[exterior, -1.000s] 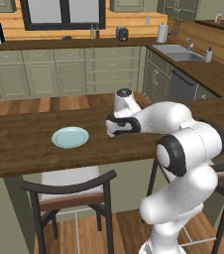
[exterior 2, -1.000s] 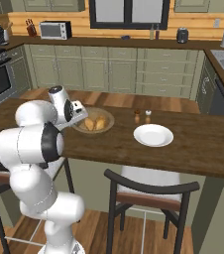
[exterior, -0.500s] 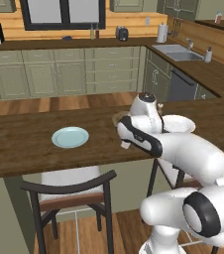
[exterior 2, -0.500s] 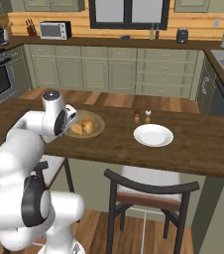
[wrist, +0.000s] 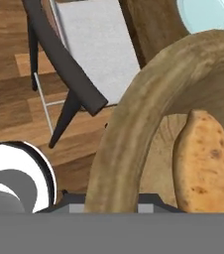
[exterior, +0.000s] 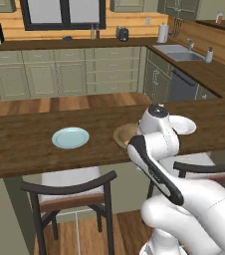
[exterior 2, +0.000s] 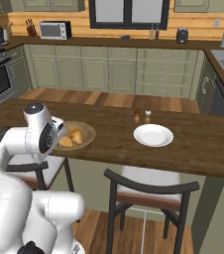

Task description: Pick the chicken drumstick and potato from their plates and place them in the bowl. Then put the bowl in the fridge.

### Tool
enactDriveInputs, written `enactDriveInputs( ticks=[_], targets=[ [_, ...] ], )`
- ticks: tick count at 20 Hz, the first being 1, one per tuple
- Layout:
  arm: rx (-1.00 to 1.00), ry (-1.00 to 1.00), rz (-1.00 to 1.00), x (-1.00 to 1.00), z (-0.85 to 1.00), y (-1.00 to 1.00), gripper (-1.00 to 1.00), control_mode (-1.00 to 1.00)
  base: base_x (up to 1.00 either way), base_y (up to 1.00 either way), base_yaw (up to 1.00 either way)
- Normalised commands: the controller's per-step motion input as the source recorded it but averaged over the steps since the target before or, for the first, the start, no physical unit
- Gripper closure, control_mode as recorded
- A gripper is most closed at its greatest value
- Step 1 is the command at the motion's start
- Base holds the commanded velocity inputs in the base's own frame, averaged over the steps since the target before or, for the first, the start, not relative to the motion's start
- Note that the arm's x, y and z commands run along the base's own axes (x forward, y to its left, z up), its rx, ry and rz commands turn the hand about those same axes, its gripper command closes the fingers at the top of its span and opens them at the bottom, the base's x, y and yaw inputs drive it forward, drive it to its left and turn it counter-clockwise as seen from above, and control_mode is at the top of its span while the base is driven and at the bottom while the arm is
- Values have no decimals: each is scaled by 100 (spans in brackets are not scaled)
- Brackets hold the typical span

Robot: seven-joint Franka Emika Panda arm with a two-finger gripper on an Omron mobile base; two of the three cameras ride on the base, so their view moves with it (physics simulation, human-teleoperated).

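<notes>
My gripper [wrist: 109, 199] is shut on the thick rim of the wooden bowl [wrist: 134, 119], which fills the hand view above a chair and the floor. In the bowl lies a golden-brown, oval piece that looks like the potato. From the right base view the bowl [exterior 2: 87, 133] hangs at the counter's near edge beside my wrist, holding two small lumps, drumstick and potato [exterior 2: 70, 138]; I cannot tell which is which. The two plates [exterior: 70, 137] [exterior: 186, 124] sit empty on the counter. The fridge is out of view.
Salt and pepper shakers [exterior 2: 141, 117] stand behind the right plate [exterior 2: 153, 135]. Two dark-framed chairs [exterior: 74, 191] [exterior 2: 151, 191] are tucked under the near edge of the wooden counter [exterior 2: 203, 149]. My own arm hides most of the bowl in the left base view.
The arm has swung back toward the base and drawn the bowl with the food across the counter to its near edge. The plates and cameras have stayed put.
</notes>
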Motion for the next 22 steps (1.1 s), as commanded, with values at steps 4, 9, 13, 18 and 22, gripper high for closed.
enactDriveInputs(
  ticks=[4, 9, 13, 18, 22],
  targets=[
    [-10, 3, 4, -97, 2, -23, 100, -100, 0, 0, 0],
    [0, 1, 2, -93, 4, -14, 100, -100, 0, 0, 0],
    [0, 0, 0, -75, 7, -18, 100, -100, 0, 0, 0],
    [0, -1, 0, -27, 1, -2, 100, -100, 0, 0, 0],
    [0, 0, 0, 0, 0, 0, 100, -100, 0, 0, 0]
  ],
)
